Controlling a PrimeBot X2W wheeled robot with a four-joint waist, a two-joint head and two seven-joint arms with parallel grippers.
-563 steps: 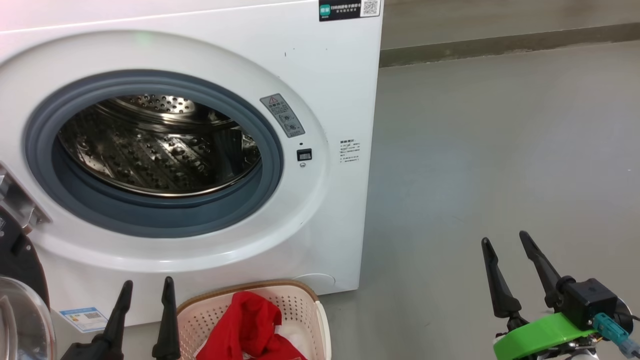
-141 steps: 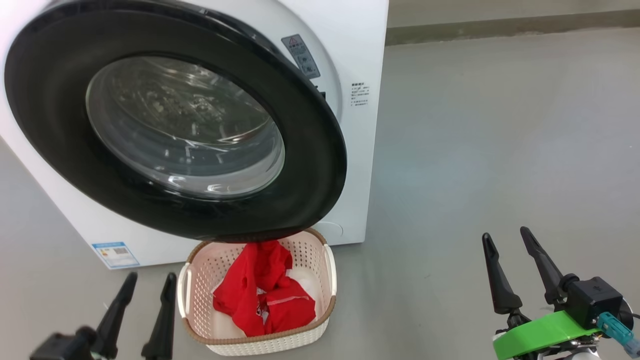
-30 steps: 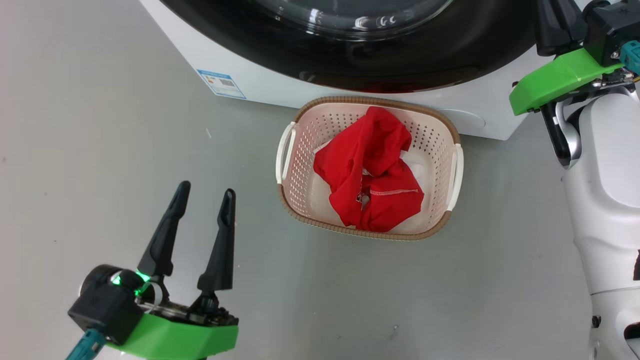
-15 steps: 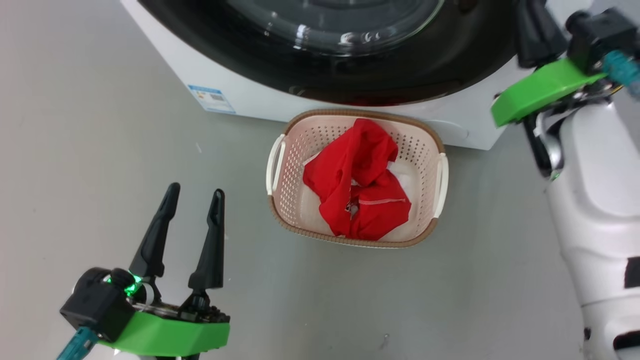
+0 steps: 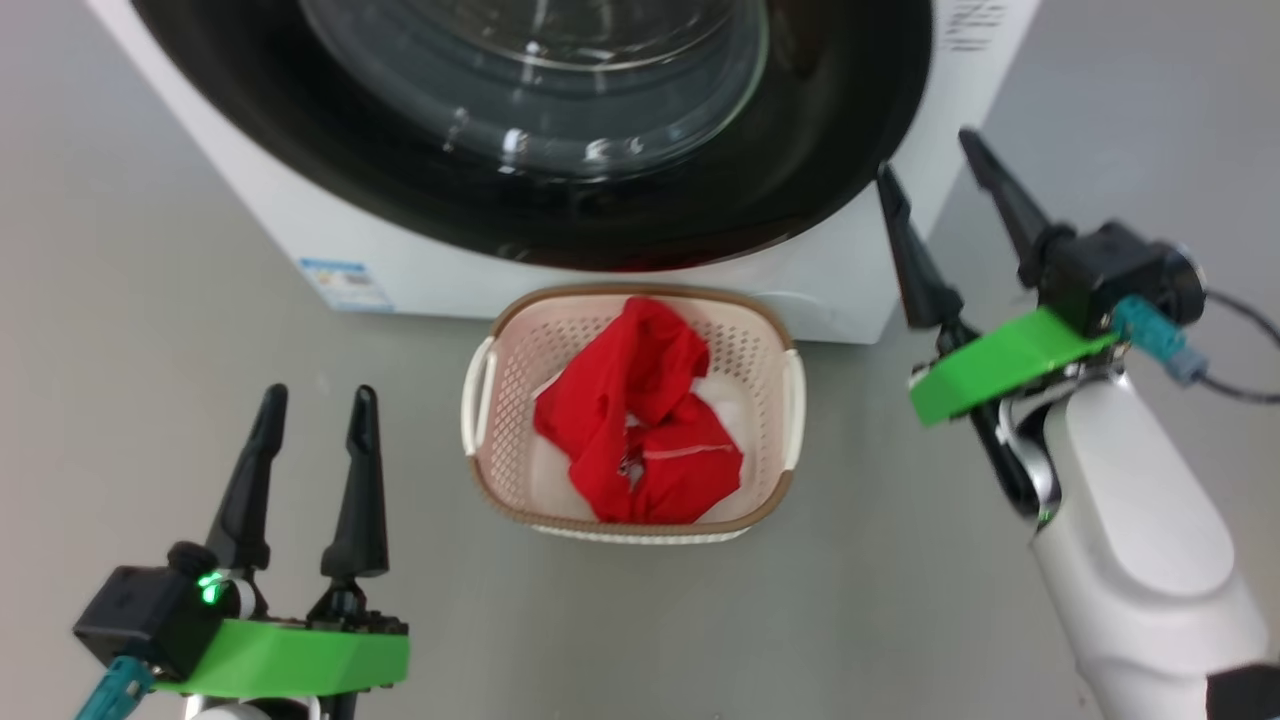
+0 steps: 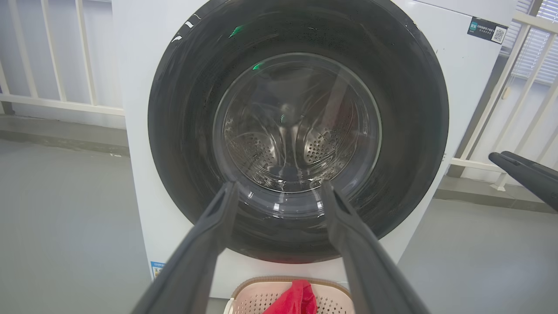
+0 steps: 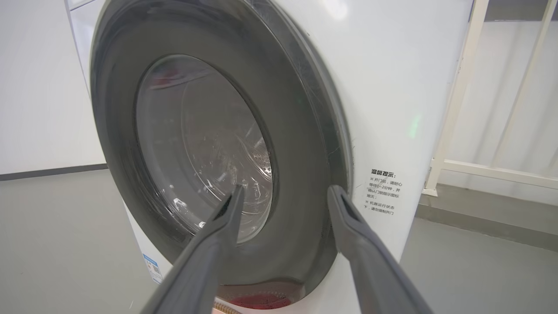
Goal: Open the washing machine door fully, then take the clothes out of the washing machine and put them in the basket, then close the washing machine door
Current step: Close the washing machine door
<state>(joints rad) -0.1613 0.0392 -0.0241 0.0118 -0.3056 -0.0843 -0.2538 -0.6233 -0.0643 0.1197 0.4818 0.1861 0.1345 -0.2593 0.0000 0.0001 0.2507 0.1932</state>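
Observation:
The white washing machine [image 5: 300, 235] has its black-rimmed round door [image 5: 820, 130] flat against the front, the glass bowl [image 6: 296, 126] showing the steel drum behind. Just before it on the floor stands the cream basket [image 5: 790, 400] with the red clothes [image 5: 640, 430] bunched inside. My left gripper [image 5: 318, 400] hovers open at the lower left, well left of the basket. Open too, my right gripper [image 5: 930, 155] is raised at the right, beside the door's right rim [image 7: 314, 144], not touching it. The basket's top edge [image 6: 270, 281] with red fabric [image 6: 296, 298] peeks below the door.
Grey floor [image 5: 880, 600] spreads around the basket. A blue label sticker [image 5: 340, 285] sits low on the washer front. White railings [image 6: 52, 61] stand behind the machine on both sides. A warning text label [image 7: 383, 192] is on the washer's right front.
The head camera has shifted, so the washer and basket sit further left. My right gripper has turned beside the door's edge; the left gripper stays open, low at the left.

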